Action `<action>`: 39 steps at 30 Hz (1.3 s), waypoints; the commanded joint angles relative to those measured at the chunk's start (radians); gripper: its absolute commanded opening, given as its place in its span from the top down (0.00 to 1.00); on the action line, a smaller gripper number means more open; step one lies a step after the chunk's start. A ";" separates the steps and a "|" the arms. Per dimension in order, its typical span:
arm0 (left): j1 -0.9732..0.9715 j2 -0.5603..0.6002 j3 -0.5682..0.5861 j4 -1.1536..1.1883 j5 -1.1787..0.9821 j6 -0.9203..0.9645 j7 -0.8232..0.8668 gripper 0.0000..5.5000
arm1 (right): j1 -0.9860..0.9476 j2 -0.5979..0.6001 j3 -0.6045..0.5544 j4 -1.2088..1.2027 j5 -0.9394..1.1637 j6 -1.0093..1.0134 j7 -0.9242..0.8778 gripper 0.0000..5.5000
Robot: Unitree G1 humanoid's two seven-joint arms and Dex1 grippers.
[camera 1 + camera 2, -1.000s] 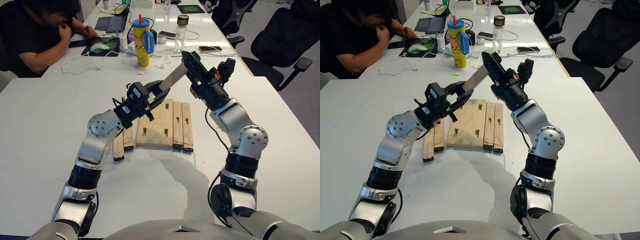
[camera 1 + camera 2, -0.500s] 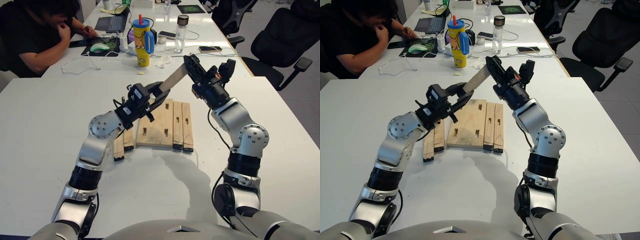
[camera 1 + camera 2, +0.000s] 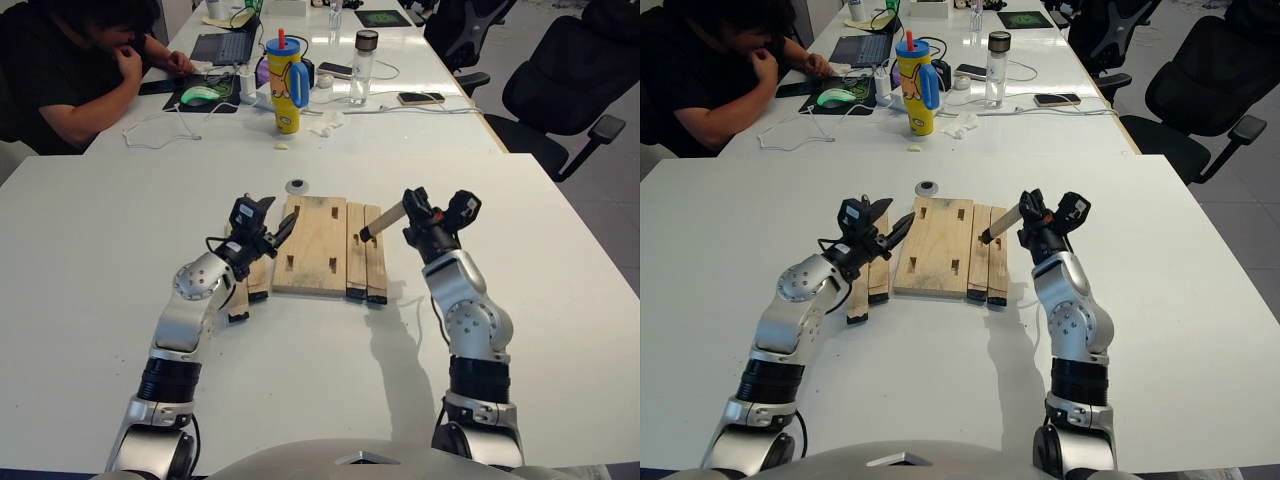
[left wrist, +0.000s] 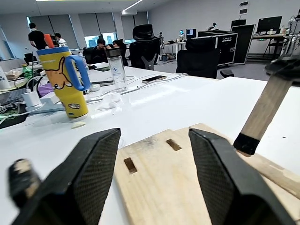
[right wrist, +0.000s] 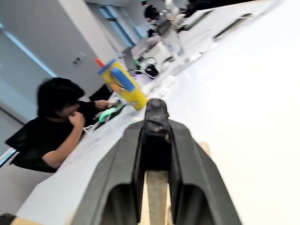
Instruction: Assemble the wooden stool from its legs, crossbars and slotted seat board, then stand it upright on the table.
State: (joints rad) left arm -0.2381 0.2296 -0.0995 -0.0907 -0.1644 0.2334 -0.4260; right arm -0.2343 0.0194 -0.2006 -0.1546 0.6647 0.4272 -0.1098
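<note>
Pale wood lies flat at the middle of the head view: the slotted seat board [image 3: 313, 245], with two narrow slats [image 3: 366, 255] just beside its right edge and two more pieces [image 3: 247, 283] just left of it, partly covered by the left arm. The right gripper [image 3: 413, 218], right of the slats, pinches one end of a wooden leg [image 3: 385, 220]. The leg slants down to the left, its dark-capped tip over the slats — touching them or just above, I cannot tell. The left gripper [image 3: 265, 222] sits at the board's left edge, its fingers [image 4: 89, 183] spread wide and low over the wood. Above the board, on the white table [image 3: 90, 260], lies a small pale round disc [image 3: 296, 186] with a dark centre. Farther up — on the next desk — stand a yellow cup [image 3: 284, 85] with a blue handle, a clear bottle [image 3: 361, 65] and a phone [image 3: 413, 98], well apart from the wood.
</note>
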 commanded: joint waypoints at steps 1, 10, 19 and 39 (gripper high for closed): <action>-0.013 -0.013 -0.015 -0.005 0.006 0.008 -0.001 0.51 | 0.010 0.016 -0.022 0.020 -0.063 -0.054 -0.031 0.92; -0.037 -0.020 -0.009 0.015 0.008 0.002 0.000 0.51 | -0.006 0.049 -0.055 0.049 -0.060 -0.080 -0.016 0.92; -0.050 -0.026 -0.009 0.037 0.014 -0.007 0.003 0.51 | -0.050 0.065 -0.080 0.105 -0.040 -0.082 0.008 0.92; -0.058 -0.030 -0.006 0.045 0.022 -0.012 0.012 0.51 | -0.035 0.044 -0.048 0.155 -0.150 -0.062 -0.001 0.92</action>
State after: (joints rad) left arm -0.2883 0.2007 -0.1072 -0.0466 -0.1490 0.2241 -0.4202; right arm -0.2728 0.0646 -0.2566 -0.0247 0.5264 0.3381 -0.1041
